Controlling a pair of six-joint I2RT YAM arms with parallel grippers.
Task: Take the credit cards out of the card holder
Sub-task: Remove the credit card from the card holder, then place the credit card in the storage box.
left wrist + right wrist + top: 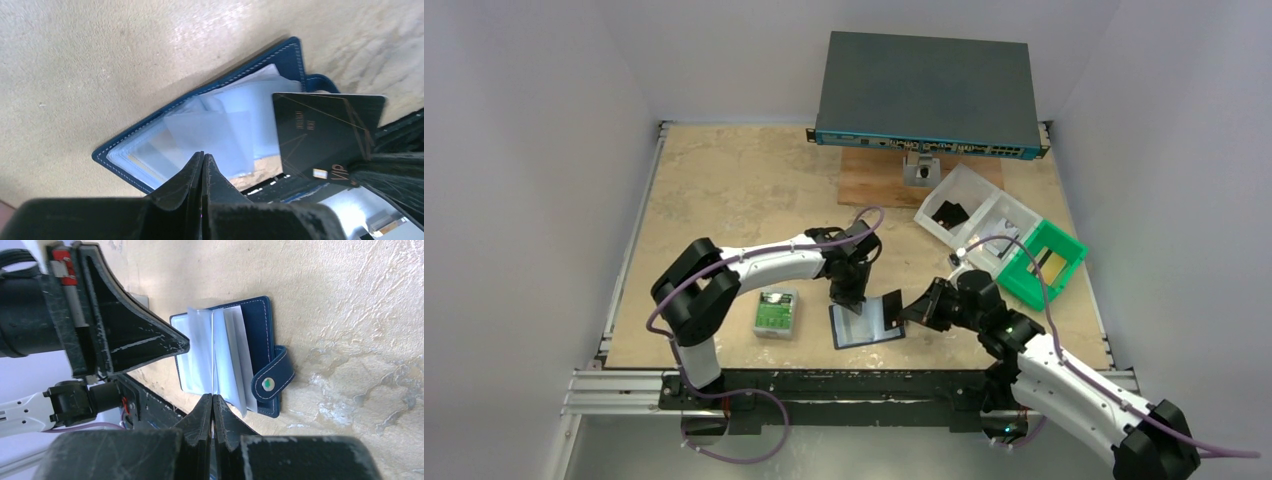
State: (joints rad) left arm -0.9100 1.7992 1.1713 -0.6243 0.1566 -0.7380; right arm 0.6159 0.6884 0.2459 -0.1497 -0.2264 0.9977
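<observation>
Card holder [867, 325] lies flat and wide open on the bench [724, 200], near the front edge between the two arms, with its snap tab [272, 380] flopped out to one side. The left pincer [202, 165] is pressed together with nothing in it, tips moving just above the clear sleeves [220, 130]. That's pretty obviously not a hold-down on the card holder now. The right pincer [212, 407] looks squeezed tight on a corner of a dark credit card [325, 135] with gold lines, standing on edge just over the sleeves. Whether it's fully clear of its pocket is hard to say.
</observation>
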